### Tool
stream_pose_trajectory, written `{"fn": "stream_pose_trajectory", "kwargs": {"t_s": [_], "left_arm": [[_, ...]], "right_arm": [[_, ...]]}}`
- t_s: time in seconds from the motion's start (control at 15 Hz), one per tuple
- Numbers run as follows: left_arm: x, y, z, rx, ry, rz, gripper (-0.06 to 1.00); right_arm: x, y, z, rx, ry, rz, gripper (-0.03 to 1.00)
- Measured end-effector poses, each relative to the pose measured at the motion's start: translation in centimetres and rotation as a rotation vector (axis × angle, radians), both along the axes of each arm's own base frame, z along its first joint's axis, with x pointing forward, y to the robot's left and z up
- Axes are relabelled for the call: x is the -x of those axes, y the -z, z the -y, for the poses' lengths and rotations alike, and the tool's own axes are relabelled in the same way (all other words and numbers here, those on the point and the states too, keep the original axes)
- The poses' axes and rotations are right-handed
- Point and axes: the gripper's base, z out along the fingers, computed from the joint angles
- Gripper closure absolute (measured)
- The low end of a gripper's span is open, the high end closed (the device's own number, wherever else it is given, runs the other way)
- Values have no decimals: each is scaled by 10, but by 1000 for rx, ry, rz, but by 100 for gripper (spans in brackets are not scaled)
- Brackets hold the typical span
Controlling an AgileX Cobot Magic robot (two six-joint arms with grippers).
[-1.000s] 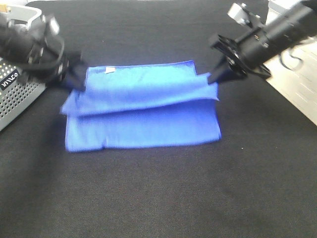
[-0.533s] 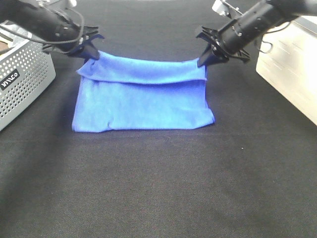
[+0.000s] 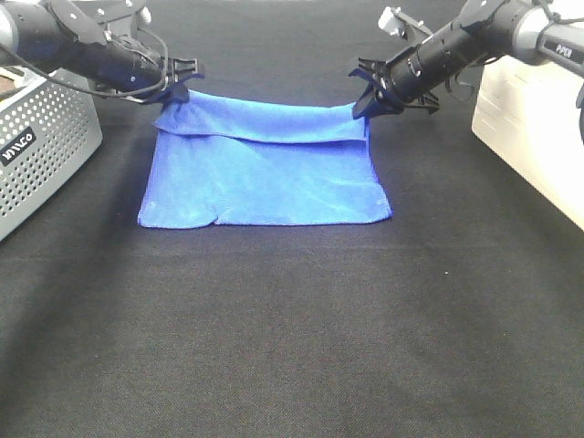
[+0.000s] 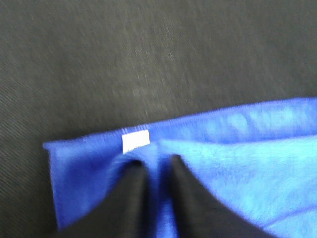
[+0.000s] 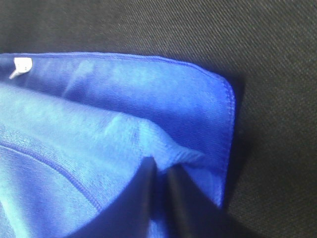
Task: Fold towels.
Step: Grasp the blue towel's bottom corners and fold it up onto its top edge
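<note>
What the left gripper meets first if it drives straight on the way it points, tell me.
The towel itself: the left gripper has a ridge of it between its fingertips, and the lower layer with the white tag lies just ahead. Past that edge, seemingly only black tabletop.

blue towel, folded over, far corners raised

— Anything here you can read?
— A black label on the grey basket has white letters, set at a slant. I cannot spell them out.
— And the right arm?
— A small white word, too blurred to read.
— The towel?
— Its white tag looks blank.
</note>
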Motion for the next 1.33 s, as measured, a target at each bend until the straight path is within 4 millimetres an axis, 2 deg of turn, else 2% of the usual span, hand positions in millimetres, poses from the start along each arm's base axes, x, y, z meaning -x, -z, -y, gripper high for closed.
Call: {"fn": "stream_pose_trajectory", "kwargs": {"t_s": [0.13,0.2,0.27,0.4,0.6,1.0,1.13,1.33], "left_arm": [[-1,-1,0,-1,-1,5,34],[0,-1,0,0,2,1,22],[1,0,1,2,16,-18,17],[7,2,2,-9,72,-89,17],[22,-3,-7,3,146,-265,24],[42,-8,-18,24,80,-481,25],[58,-4,-21,18,57,-516,26],[94,-6,-29,7,-16,-498,27]], "right_arm": [[1,0,-1,-1,-11,-14,38],[4,1,-1,-1,-26,-35,22],[6,0,-2,-2,-46,-59,13],[12,-3,-2,13,-88,-102,8],[25,-17,-2,17,-133,-212,7],[31,-19,2,47,-86,-273,10],[43,-22,5,74,-93,-313,10],[70,-25,27,41,-77,-394,10]]}}
